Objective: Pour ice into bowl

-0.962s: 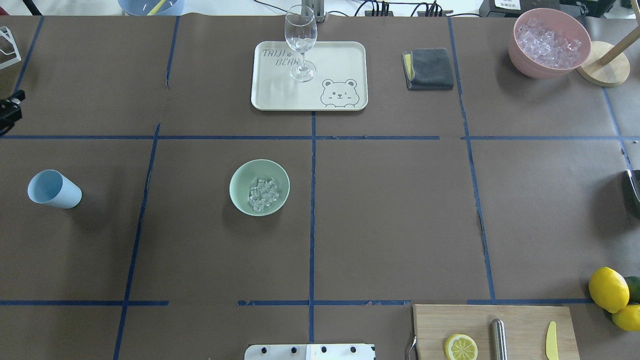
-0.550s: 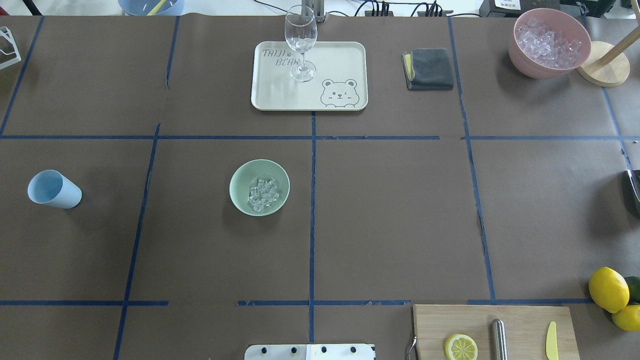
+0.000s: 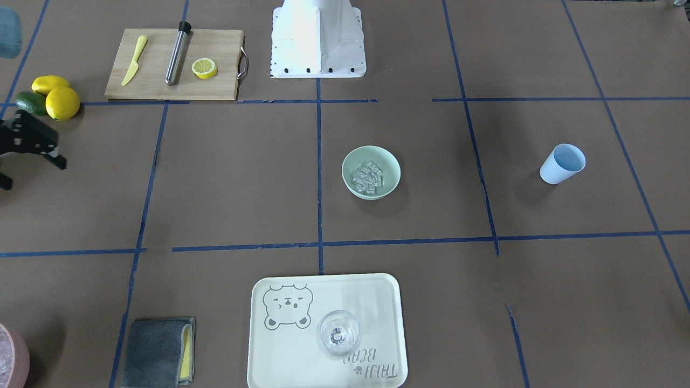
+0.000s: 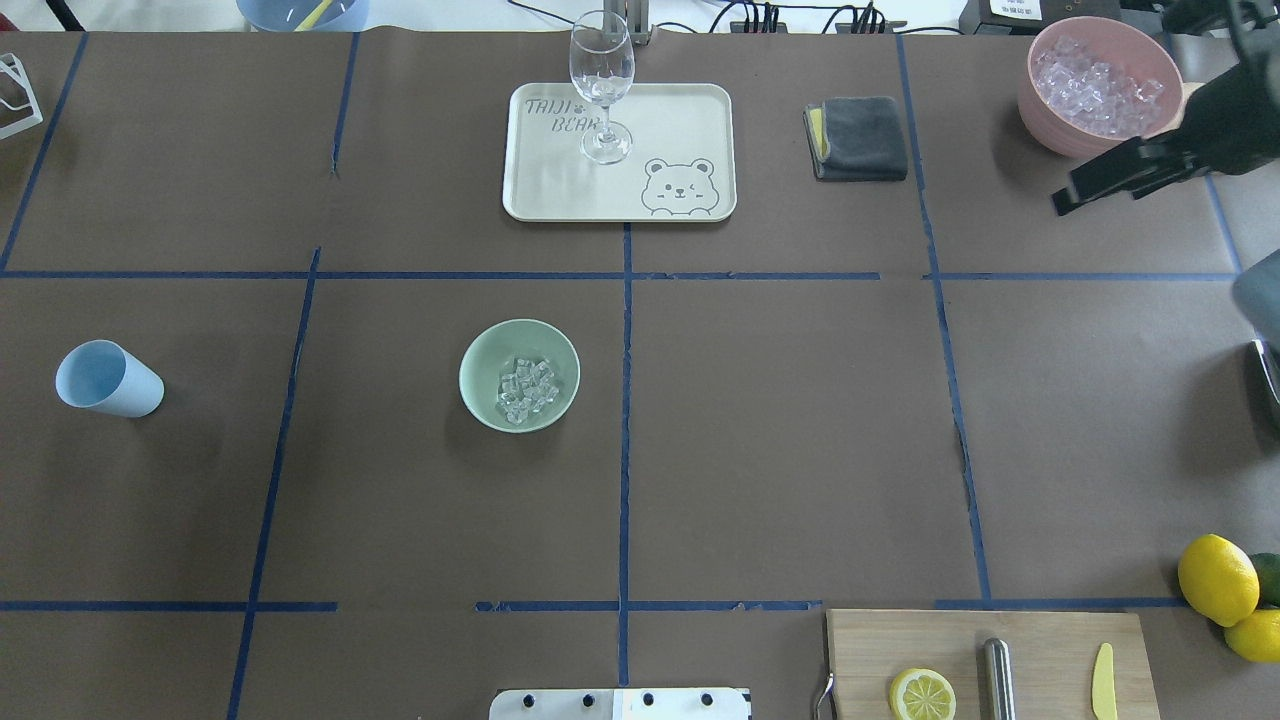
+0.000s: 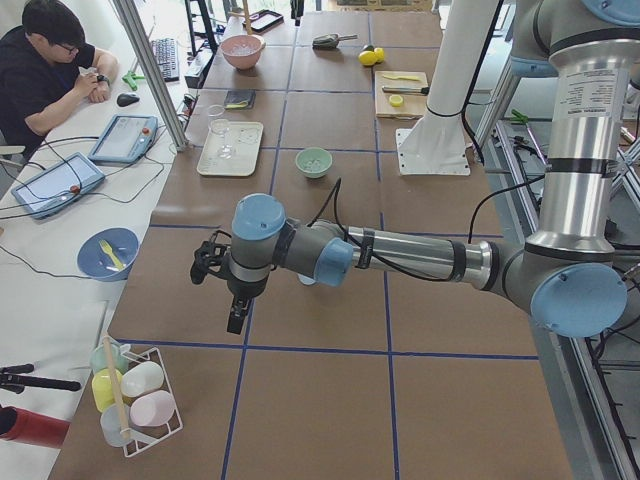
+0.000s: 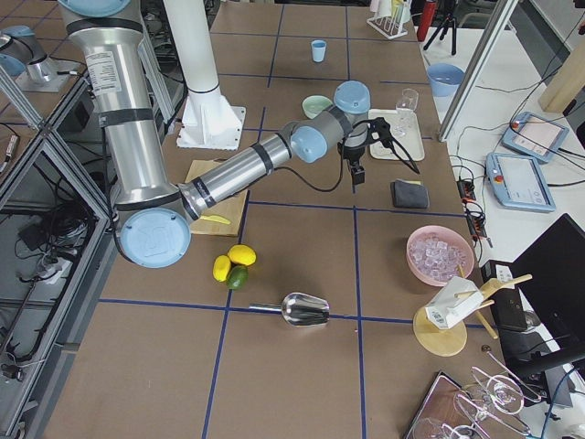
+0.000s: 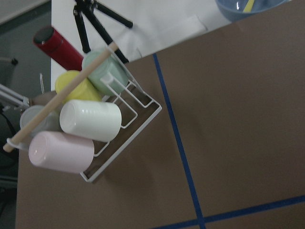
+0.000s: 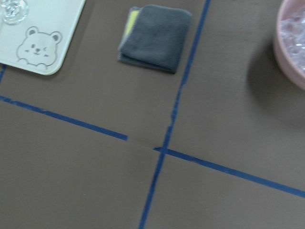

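The pour looks finished: the ice (image 4: 525,390) lies heaped in the bowl (image 4: 480,352) at mid-table. The blue cup (image 4: 108,378) stands empty well to its left, with neither of the 2 arms near. The left gripper (image 5: 236,312) hangs over the table's left end; it is spread. Farther off, the right gripper (image 3: 33,175) hovers spread and empty beside the pink container (image 4: 1040,105).

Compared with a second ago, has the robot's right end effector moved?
Yes. Absent from the overhead view then, the right end effector has come in from the right edge and is now next to the unmoved pink container.
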`<action>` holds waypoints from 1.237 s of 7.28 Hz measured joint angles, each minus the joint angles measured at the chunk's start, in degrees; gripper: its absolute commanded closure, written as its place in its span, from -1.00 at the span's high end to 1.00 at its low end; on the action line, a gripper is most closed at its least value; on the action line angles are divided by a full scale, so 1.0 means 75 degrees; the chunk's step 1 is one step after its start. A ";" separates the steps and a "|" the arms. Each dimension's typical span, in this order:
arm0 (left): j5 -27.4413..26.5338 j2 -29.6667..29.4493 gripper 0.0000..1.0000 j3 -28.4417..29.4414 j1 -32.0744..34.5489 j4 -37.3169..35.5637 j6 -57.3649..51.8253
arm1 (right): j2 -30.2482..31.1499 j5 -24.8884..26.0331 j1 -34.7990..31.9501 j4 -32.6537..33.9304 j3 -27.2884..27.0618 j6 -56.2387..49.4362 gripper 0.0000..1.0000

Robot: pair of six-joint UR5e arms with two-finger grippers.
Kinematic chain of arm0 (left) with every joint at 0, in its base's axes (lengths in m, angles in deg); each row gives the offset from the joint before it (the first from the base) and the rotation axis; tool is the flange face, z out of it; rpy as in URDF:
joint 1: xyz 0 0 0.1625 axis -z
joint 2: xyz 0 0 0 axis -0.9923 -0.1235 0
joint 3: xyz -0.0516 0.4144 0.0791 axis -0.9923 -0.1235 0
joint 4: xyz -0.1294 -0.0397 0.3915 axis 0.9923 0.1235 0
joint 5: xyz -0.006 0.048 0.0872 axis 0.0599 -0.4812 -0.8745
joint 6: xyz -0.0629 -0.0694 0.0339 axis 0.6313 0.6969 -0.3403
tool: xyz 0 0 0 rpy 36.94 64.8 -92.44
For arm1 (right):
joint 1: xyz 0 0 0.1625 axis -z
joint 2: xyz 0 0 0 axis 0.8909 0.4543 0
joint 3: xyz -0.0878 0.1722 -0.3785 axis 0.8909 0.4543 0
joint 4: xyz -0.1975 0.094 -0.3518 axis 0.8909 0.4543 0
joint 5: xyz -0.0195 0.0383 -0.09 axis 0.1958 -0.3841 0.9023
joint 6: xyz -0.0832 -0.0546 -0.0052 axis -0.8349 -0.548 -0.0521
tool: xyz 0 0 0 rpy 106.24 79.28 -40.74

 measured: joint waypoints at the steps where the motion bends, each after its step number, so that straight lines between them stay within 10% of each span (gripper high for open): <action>1: 0.0320 0.0226 1.00 -0.0059 0.0081 -0.0235 -0.0003 | -0.0463 0.0353 0.0904 0.0007 -0.0243 0.1140 1.00; 4: 0.0517 0.0285 1.00 -0.0066 0.0051 -0.0292 -0.0004 | -0.2162 0.2813 0.3807 0.0149 -0.0004 0.4044 0.92; 7: 0.0534 0.0268 1.00 -0.0035 0.0042 -0.0068 -0.0008 | -0.4197 0.4162 0.4850 0.0220 0.2550 0.5057 0.84; 9: 0.0544 0.0267 1.00 -0.0031 0.0042 -0.0034 -0.0008 | -0.4551 0.4454 0.5068 -0.0266 0.3531 0.5132 0.41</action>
